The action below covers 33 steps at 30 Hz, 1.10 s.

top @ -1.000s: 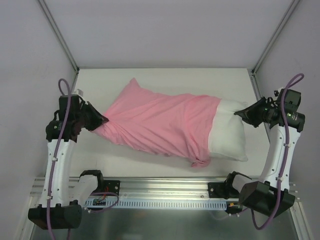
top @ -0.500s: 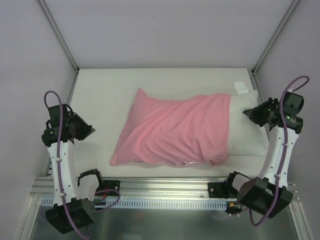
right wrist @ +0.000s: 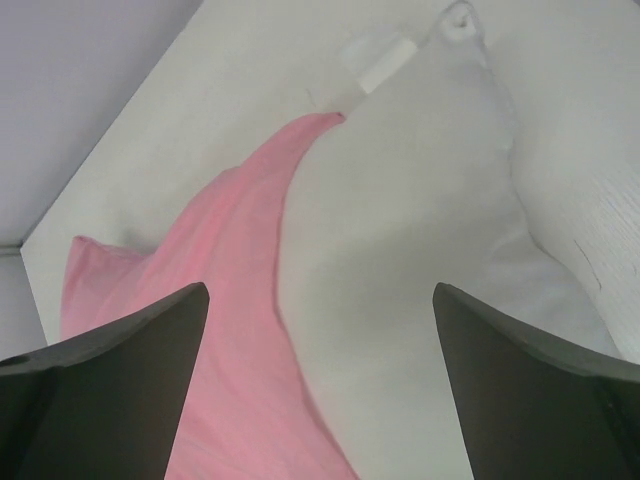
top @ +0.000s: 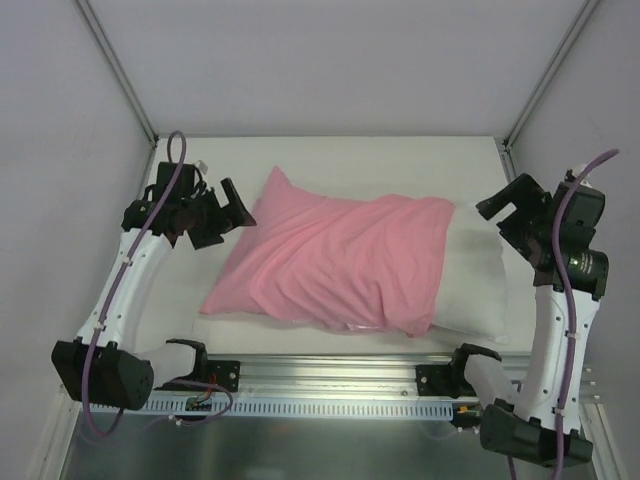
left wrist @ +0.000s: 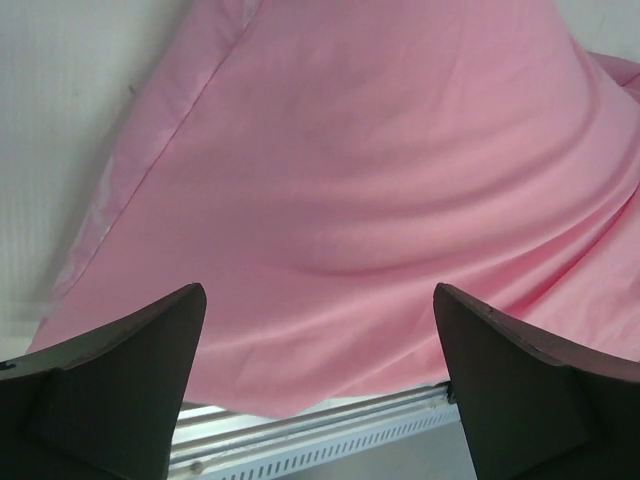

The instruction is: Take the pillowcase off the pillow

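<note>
My left gripper (top: pixel 232 212): fingers spread wide and holding nothing, just beside the far left corner of the pillowcase (top: pixel 340 260).
My right gripper (top: pixel 505 228): also spread wide and empty, over the bare right end of the pillow (top: pixel 480 285).
Pillowcase: pink and wrinkled, covering most of the pillow, mid-table (top: pixel 330 160).
Pillow: white, its right end poking out of the case.

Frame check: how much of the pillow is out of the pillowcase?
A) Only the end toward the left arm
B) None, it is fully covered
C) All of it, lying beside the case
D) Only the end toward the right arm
D: the white pillow pokes out of the pink pillowcase at that end only; the case covers the rest.
</note>
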Tool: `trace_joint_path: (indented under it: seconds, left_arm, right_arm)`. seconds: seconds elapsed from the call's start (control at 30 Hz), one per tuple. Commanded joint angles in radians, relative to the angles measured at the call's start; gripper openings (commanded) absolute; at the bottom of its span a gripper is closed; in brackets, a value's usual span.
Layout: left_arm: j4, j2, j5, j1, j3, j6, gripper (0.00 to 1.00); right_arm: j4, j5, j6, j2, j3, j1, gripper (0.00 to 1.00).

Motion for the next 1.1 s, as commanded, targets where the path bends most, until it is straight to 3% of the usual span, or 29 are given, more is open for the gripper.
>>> trace_joint_path:
  seconds: [0.0,0.07,0.2,0.3,0.33,0.4,0.43,0.47,0.53,0.57,0.77,0.8,0.83,0.9,1.07]
  left_arm:
    - [0.046,0.127,-0.039,-0.072,0.118,-0.01,0.99]
    - [0.053,0.217,-0.037,-0.124,0.17,-0.013,0.99]
    - [0.079,0.309,-0.03,-0.212,0.187,-0.028,0.85]
    - [0.115,0.334,-0.025,-0.285,0.141,-0.042,0.49]
    - [0.127,0.329,-0.025,-0.304,0.123,-0.053,0.2]
    - [0.141,0.314,-0.025,-0.348,0.063,-0.068,0.01]
    - [0.144,0.282,-0.026,-0.359,0.036,-0.093,0.0]
    - [0.158,0.254,-0.025,-0.368,0.01,-0.105,0.0]
    - [0.173,0.148,-0.026,-0.403,-0.095,-0.155,0.0]
    - [0.185,0.101,-0.025,-0.42,-0.133,-0.172,0.0]
    - [0.181,-0.256,0.003,-0.479,-0.353,-0.251,0.02]
    - [0.149,-0.285,-0.012,-0.479,-0.351,-0.251,0.35]
    - [0.126,-0.321,-0.073,-0.477,-0.313,-0.249,0.59]
    - [0.083,-0.324,-0.138,-0.474,-0.261,-0.237,0.89]
    - [-0.015,-0.151,-0.258,-0.367,-0.071,-0.185,0.94]
  right_arm:
    - [-0.047,0.099,-0.042,0.001,0.079,0.162,1.0]
    - [-0.074,0.139,-0.06,0.031,0.088,0.289,0.98]
    - [-0.082,0.138,-0.091,0.085,0.043,0.44,0.94]
    - [-0.078,0.075,-0.112,0.159,0.007,0.48,0.77]
    - [-0.078,0.063,-0.118,0.174,-0.02,0.495,0.66]
    - [-0.052,0.063,-0.12,0.212,-0.051,0.516,0.59]
    - [-0.038,0.063,-0.12,0.225,-0.078,0.529,0.53]
    - [-0.018,0.061,-0.118,0.237,-0.089,0.546,0.42]
    - [0.001,0.061,-0.123,0.283,-0.102,0.555,0.31]
    - [0.005,0.069,-0.131,0.3,-0.099,0.556,0.19]
    - [0.01,0.162,-0.148,0.422,-0.021,0.552,0.13]
    - [0.013,0.162,-0.143,0.43,-0.013,0.553,0.12]
    - [0.022,0.153,-0.126,0.435,-0.01,0.553,0.12]
    - [0.033,0.136,-0.115,0.424,-0.016,0.555,0.13]
    - [0.025,0.141,-0.115,0.369,-0.042,0.575,0.36]
